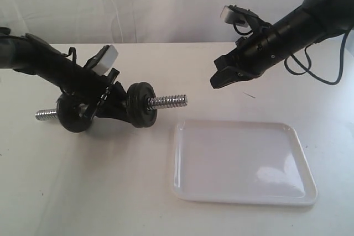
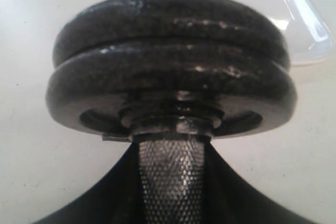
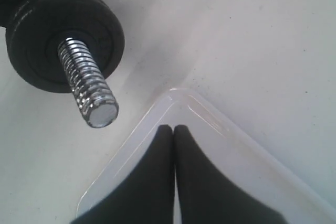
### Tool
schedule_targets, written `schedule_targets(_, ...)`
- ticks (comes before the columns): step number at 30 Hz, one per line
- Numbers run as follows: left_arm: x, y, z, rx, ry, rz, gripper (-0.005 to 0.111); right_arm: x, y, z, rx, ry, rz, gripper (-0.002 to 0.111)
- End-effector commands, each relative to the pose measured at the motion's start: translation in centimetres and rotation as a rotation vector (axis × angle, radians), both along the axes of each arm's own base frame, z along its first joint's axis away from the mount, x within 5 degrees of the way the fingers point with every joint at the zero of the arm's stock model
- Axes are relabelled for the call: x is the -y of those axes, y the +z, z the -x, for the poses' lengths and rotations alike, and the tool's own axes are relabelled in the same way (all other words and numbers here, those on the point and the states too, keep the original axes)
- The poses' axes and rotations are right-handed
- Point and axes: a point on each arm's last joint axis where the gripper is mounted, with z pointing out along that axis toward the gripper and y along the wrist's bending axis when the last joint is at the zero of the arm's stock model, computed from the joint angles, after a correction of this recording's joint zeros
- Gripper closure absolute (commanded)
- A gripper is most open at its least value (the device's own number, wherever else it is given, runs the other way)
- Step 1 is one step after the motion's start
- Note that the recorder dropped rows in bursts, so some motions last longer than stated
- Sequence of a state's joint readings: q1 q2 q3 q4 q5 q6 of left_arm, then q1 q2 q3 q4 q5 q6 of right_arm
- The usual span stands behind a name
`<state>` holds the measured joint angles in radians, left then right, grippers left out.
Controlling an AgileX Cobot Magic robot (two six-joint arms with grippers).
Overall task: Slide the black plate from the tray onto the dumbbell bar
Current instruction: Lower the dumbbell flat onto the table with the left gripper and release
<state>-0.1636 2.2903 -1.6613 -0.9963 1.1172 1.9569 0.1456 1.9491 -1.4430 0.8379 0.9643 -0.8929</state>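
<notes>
On white table (image 1: 110,192), draped white backdrop (image 1: 138,4), left hand (image 1: 105,102) clamped on dumbbell bar (image 1: 168,101), right hand (image 1: 216,83) together

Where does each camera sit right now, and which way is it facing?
Exterior: off the robot, looking across the table; shows the left gripper clamping the dumbbell bar and the right gripper hovering beyond the tray.
Left wrist: looks along the bar's knurled grip at the black plates; its dark fingers flank the grip.
Right wrist: looks down on the tray corner and the bar's threaded end; its shut fingers show.
Shared: both wrist views show the plates and tray.
</notes>
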Motion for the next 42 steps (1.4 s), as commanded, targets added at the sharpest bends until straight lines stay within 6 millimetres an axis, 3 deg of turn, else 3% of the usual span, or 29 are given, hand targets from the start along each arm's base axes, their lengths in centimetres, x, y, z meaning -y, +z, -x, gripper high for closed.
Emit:
schedule_targets(1, 0.0, 0.1, 0.8, 0.046, -0.127, 0.054, 0.107, 0.3, 0.6, 0.1, 0.009, -0.004, 0.0, 0.108)
schedule_targets(10, -0.2, -0.5, 0.9, 0.039, -0.104, -0.142, 0.107, 0.3, 0.6, 0.1, 0.01, -0.003, 0.002, 0.108)
schedule_targets(20, 0.9, 1.5, 2.0, 0.029, -0.103, -0.298, 0.107, 0.3, 0.5, 0.2, 0.002, 0.007, 0.005, 0.108)
schedule_targets(30, 1.0, 1.1, 1.0, -0.023, 0.072, -0.333, 0.107, 0.3, 0.5, 0.3, -0.005, 0.012, 0.004, 0.108)
schedule_targets(36, 1.0, 1.1, 1.2, -0.035, 0.06, -0.331, 0.106, 0.3, 0.5, 0.3, -0.002, 0.01, 0.004, 0.108)
schedule_targets(42, 1.0, 1.2, 1.4, -0.056, 0.044, -0.329, 0.072, 0.3, 0.5, 0.3, -0.002, 0.01, 0.004, 0.108)
